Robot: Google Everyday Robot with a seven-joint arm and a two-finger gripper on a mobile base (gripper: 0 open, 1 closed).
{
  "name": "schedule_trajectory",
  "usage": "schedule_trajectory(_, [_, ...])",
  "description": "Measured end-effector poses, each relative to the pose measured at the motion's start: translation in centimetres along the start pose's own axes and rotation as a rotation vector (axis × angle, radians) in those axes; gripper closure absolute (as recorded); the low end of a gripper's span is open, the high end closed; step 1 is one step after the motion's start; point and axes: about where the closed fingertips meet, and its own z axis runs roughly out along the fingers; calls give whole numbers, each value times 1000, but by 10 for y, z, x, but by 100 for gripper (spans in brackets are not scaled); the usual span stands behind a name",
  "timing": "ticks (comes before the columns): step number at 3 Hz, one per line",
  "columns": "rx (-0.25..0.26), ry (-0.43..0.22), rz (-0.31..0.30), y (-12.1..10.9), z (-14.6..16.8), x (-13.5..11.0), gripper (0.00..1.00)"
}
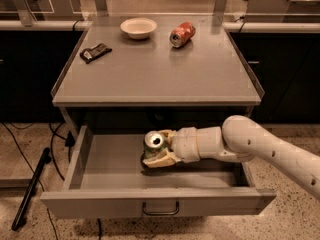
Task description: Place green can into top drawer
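A grey table (150,79) stands on a speckled floor (295,215), dark cabinets (290,69) behind it. On its top, a pale bowl (138,27) sits upright toward 11 o'clock. An orange-red can (182,34) lies on its side toward 1 o'clock, just beside the bowl and apart from it. A small flat black object (95,52) rests toward 10 o'clock near the left edge. At 8 o'clock of the table, a black rod (31,189) lies slanted on the floor among dark cables (15,144).
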Motion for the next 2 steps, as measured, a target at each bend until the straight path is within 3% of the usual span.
schedule_trajectory(2, [-15, 50, 10, -1, 20, 23, 100])
